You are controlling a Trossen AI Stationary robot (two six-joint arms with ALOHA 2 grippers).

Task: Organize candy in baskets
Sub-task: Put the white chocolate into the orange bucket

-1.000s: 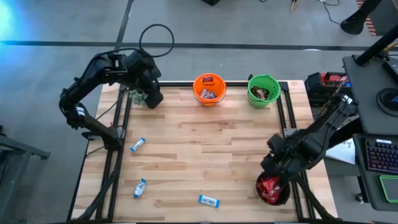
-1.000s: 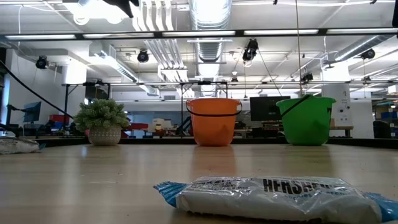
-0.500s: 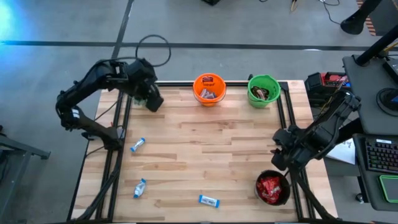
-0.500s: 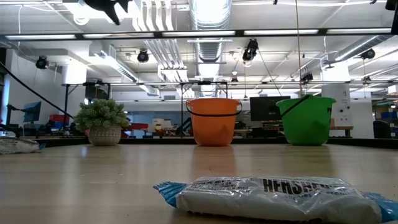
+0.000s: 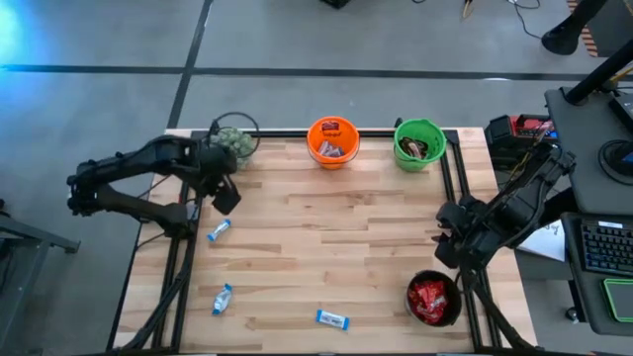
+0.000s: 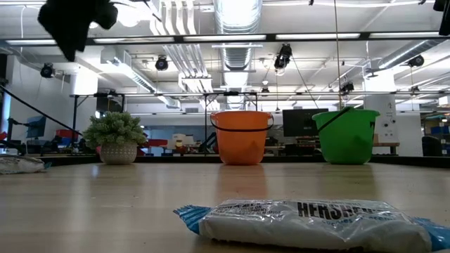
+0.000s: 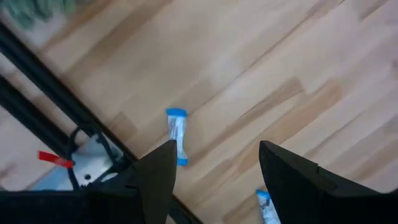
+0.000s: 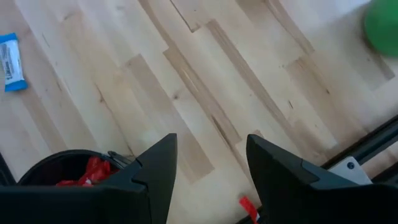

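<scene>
Three blue bars lay loose on the table (image 5: 346, 227): one (image 5: 219, 229) near the left edge, one (image 5: 222, 298) lower down, one (image 5: 332, 318) near the front. Red packets filled the black basket (image 5: 433, 301); the orange (image 5: 332, 141) and green (image 5: 418, 143) baskets held sweets too. By my judgement the sorting was nearly finished. The left gripper (image 5: 226, 194) hung half open and empty above the nearest bar, and the right gripper (image 5: 453, 237), also open, held nothing.

Two dark, matte black jointed arms are seen, built of rounded segments; each gripper, left gripper (image 7: 214, 171) and right gripper (image 8: 211, 165), is formed by two broad tapered black fingers.
</scene>
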